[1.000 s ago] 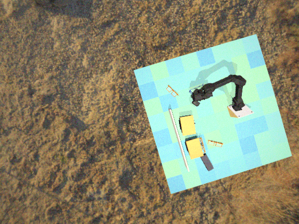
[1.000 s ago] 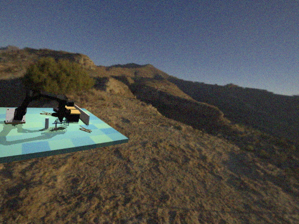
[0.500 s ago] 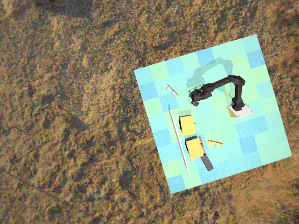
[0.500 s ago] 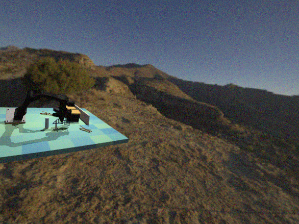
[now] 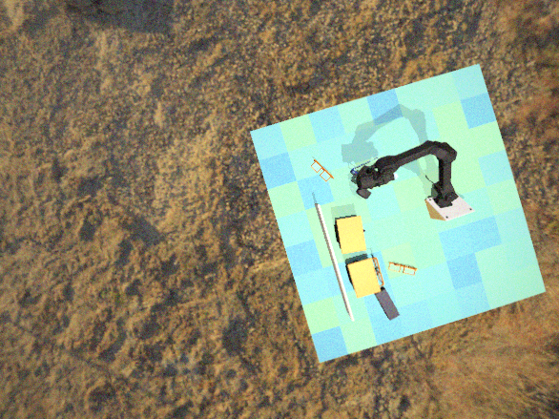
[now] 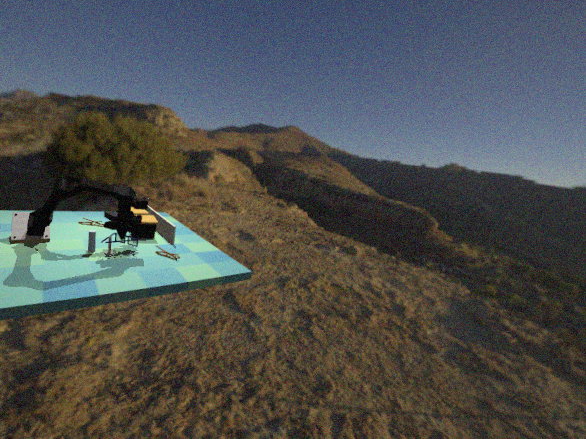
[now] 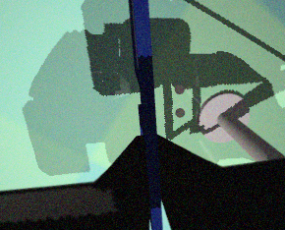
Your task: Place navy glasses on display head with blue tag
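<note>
My gripper (image 6: pixel 121 236) (image 7: pixel 146 143) points down and is shut on the navy glasses (image 5: pixel 354 171) (image 7: pixel 142 34). They are held above the mat, away from both heads. A navy bar runs nearly upright through the wrist view between the fingertips; the rest of the frame is mostly hidden or cut off. In the top view the fingertips are hidden under the hand. Two display heads with yellow tops stand side by side: the nearer one (image 5: pixel 350 234) appears bare and the farther one (image 5: pixel 364 278) has orange glasses (image 5: pixel 380 272) at its face side. I cannot make out the blue tag.
A long white wall (image 5: pixel 335 261) (image 6: pixel 162 226) stands behind the heads. Orange glasses (image 5: pixel 328 175) lie near the mat's edge, and another orange pair (image 5: pixel 389 267) lies on the other side. A dark slab (image 5: pixel 387 303) is beside the farther head. A pink post (image 7: pixel 246 135) and a grey pillar (image 6: pixel 91 241) stand near the gripper.
</note>
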